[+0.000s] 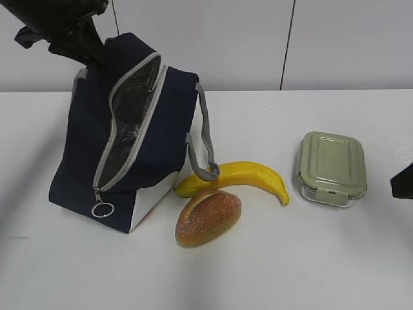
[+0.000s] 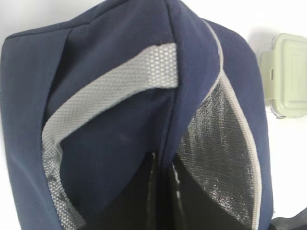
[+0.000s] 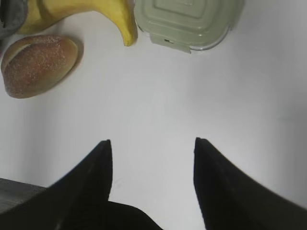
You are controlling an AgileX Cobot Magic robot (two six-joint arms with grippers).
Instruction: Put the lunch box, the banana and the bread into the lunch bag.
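The navy lunch bag (image 1: 148, 110) stands tilted at the left with its zipper open and the foil lining showing. My left gripper (image 1: 95, 57) is at the bag's top. In the left wrist view, the left gripper (image 2: 164, 170) is shut on a fold of the bag's upper edge (image 2: 120, 143). The banana (image 1: 248, 175) and the bread (image 1: 208, 217) lie on the table just right of the bag. The lunch box (image 1: 332, 168) sits farther right. My right gripper (image 3: 152, 143) is open and empty over bare table, near the bread (image 3: 38, 64), the banana (image 3: 91, 12) and the lunch box (image 3: 189, 21).
The white table (image 1: 290, 271) runs back to a white wall. A grey handle (image 1: 205, 139) hangs off the bag onto the banana. The zipper's ring pull (image 1: 102, 209) hangs at the bag's lower front. A dark part of the right arm (image 1: 403, 181) shows at the right edge.
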